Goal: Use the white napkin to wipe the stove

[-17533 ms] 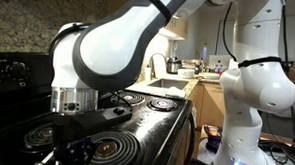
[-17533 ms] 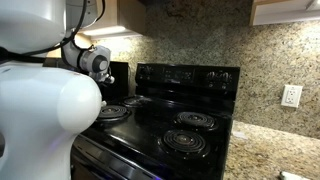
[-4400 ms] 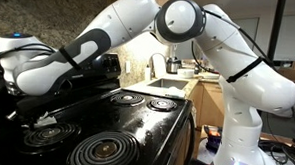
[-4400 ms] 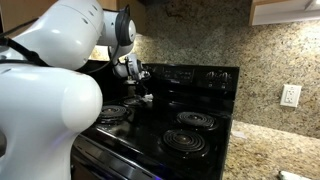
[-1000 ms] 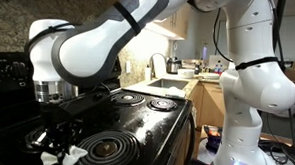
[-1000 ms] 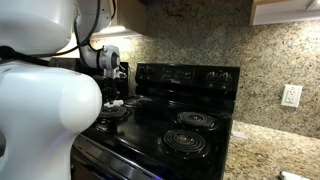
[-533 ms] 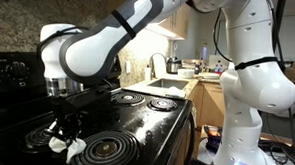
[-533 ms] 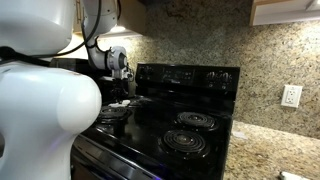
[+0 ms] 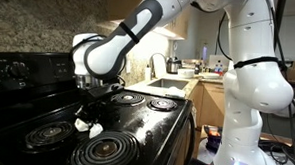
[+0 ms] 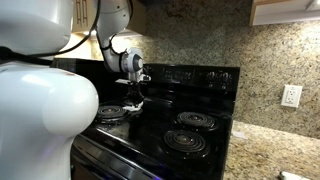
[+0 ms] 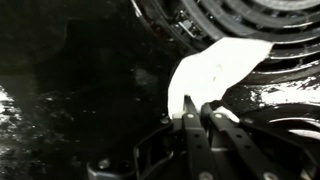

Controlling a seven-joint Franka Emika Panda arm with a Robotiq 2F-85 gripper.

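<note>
Speckled granite backsplash [image 10: 200,40] rises behind a glossy black electric stove [image 9: 136,127], whose raised control panel [image 10: 190,75] stands at its rear edge; one white wall outlet [image 10: 291,96] sits at 3 o'clock from that panel.

Half a second ago the gripper [image 9: 89,112] hung low between the two near coils. It has since carried the crumpled white paper napkin [image 9: 87,125] up toward 1 o'clock, onto the bare black glass at the middle of the cooktop. The arm's wrist now looks smaller and farther from that camera.

In the wrist view the gripper [image 11: 199,108] is narrow, its two fingers pinching the napkin's lower edge. The napkin [image 11: 215,70] spreads toward 1 o'clock, touching the glass just beside a coil.

One napkin, one arm, and four spiral coil burners [image 9: 104,151] show in an exterior view.
</note>
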